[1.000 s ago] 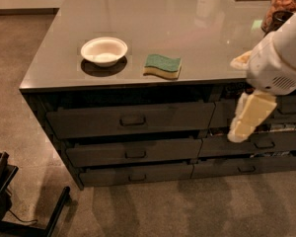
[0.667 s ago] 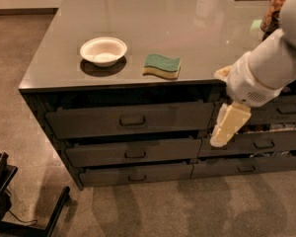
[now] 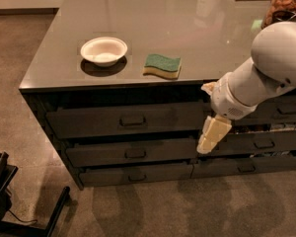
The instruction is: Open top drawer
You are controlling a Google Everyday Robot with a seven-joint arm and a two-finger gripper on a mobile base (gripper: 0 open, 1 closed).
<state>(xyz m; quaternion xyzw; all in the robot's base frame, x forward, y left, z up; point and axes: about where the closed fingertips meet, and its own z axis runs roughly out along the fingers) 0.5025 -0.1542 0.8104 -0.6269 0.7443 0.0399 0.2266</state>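
The top drawer [image 3: 89, 123] is the wide dark grey front just under the counter edge on the left stack, with a small loop handle [image 3: 133, 120] at its centre. My gripper [image 3: 212, 135], cream coloured, hangs pointing down from the white arm [image 3: 266, 68]. It is in front of the drawer fronts at the top drawer's right end, well right of the handle and slightly lower. It holds nothing that I can see.
A white bowl [image 3: 103, 51] and a green and yellow sponge [image 3: 162, 65] lie on the grey counter [image 3: 153, 19]. Two lower drawers [image 3: 135, 153] sit under the top one. Another drawer stack [image 3: 286, 110] is behind my arm. A black stand [image 3: 5, 201] is on the floor at left.
My arm and gripper have moved left along the drawer fronts, from the right stack to the right end of the top drawer. The drawers, bowl and sponge have not moved.
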